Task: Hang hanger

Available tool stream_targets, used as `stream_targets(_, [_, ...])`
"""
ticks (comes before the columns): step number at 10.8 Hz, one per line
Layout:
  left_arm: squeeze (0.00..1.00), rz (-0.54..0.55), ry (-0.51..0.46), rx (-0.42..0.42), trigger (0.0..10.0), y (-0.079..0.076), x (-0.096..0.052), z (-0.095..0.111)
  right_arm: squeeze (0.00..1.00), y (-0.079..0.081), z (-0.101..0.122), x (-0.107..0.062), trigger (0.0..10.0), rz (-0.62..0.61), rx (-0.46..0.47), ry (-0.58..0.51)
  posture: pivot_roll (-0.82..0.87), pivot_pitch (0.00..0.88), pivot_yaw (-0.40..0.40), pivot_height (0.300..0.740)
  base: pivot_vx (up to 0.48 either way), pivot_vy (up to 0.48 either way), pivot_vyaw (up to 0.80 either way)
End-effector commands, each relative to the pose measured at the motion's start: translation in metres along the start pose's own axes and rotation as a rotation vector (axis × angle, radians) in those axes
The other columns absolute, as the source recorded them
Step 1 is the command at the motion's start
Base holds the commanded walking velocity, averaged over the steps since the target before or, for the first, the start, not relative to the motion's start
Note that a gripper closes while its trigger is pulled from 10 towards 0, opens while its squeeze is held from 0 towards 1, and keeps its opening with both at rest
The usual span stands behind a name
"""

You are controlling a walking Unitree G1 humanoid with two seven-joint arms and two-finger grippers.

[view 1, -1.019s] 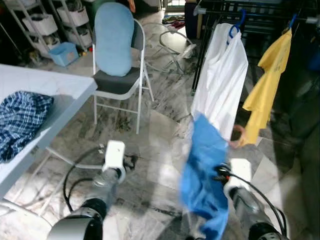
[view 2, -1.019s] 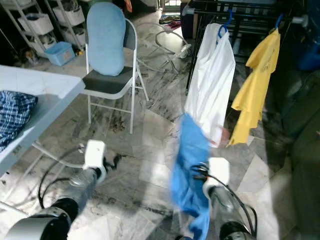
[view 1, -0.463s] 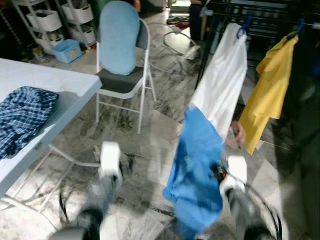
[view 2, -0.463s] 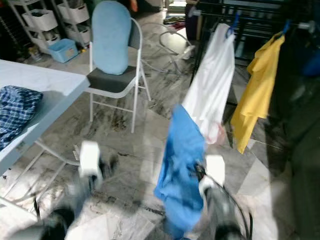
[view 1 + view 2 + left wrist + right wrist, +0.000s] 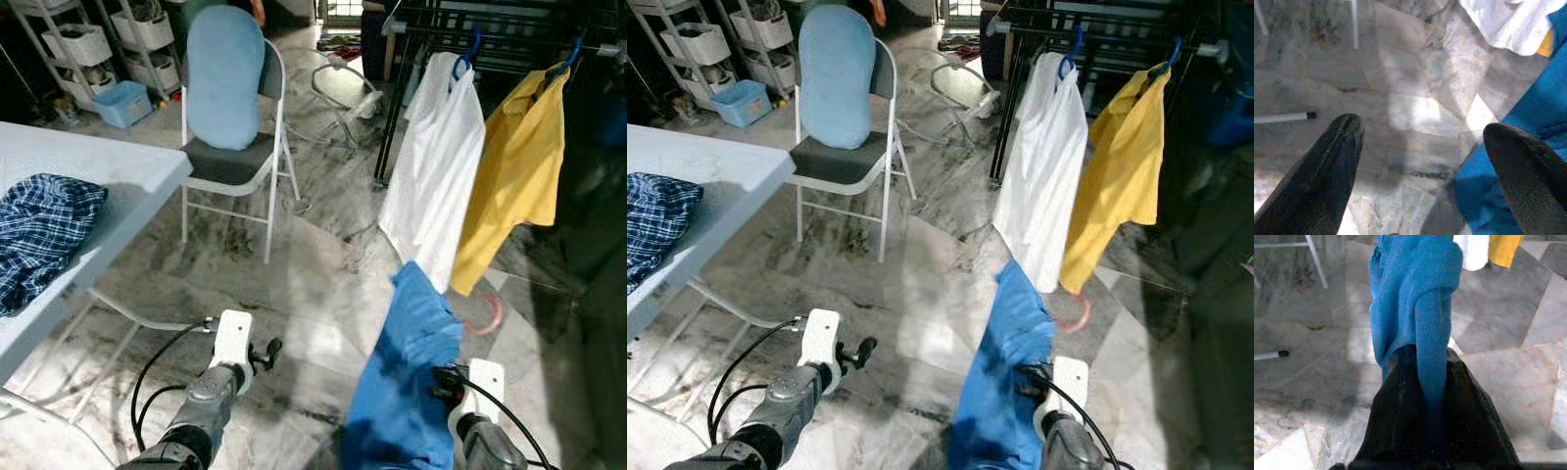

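My right gripper [image 5: 1425, 382] is shut on a blue garment [image 5: 407, 382], which drapes up and over its black fingers [image 5: 1396, 396]. It is held low, in front of the drying rack [image 5: 490, 29]. A pink hanger hook [image 5: 487, 318] curves out beside the blue cloth, under the hem of the yellow shirt [image 5: 514, 176]. On the rack's rail hang a white shirt [image 5: 436, 166] and that yellow shirt, each on a blue hanger. My left gripper [image 5: 266, 351] is open over the marble floor, its two fingers [image 5: 1327, 166] spread wide with nothing between them.
A white folding chair [image 5: 235, 147] with a light-blue cushion stands ahead to the left. A white table [image 5: 118, 181] at the left carries a plaid shirt [image 5: 39, 230]. Storage shelves [image 5: 98, 39] line the far left. A white table leg [image 5: 1283, 117] lies low near the floor.
The camera has shifted and the blur has gone. The blue garment now hangs lower and further right, below the white shirt. Both arms sit lower in the picture.
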State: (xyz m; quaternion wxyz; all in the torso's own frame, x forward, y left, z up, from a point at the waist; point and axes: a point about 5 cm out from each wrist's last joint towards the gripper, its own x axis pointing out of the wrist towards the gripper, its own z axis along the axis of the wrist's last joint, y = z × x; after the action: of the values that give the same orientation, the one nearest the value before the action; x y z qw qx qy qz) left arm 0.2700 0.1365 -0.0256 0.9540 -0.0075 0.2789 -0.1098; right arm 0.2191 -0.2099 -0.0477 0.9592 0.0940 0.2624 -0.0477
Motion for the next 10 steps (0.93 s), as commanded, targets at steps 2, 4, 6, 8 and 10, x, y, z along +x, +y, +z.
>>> stream_targets(2, [0.0,0.015,0.028,-0.009,10.0,0.006,-0.003,-0.008,0.0,0.002,0.005,0.002,10.0,0.005,0.006,-0.02,-0.19,0.085,0.027,0.74,0.0,0.0,-0.29])
stream_targets(4, [0.0,0.02,0.06,-0.045,10.0,0.004,-0.005,-0.016,0.0,0.004,0.006,0.003,10.0,0.016,-0.008,-0.026,-0.21,0.106,0.026,0.74,0.0,0.0,-0.61])
stream_targets(6, [0.0,-0.014,0.08,-0.018,10.0,0.002,-0.006,-0.018,0.0,0.004,0.002,0.0,10.0,0.01,-0.003,-0.021,-0.21,0.112,0.031,0.74,0.0,0.0,-0.6])
stream_targets(8, [0.0,-0.021,0.082,-0.017,10.0,0.001,-0.005,-0.017,0.0,0.006,0.0,0.0,10.0,0.014,-0.016,-0.02,-0.22,0.113,0.032,0.74,0.0,0.0,-0.6])
stream_targets(10, [0.0,-0.033,0.078,-0.017,10.0,-0.001,-0.004,-0.016,0.0,0.007,0.001,0.0,10.0,0.013,-0.018,-0.025,-0.23,0.112,0.038,0.74,0.0,0.0,-0.57])
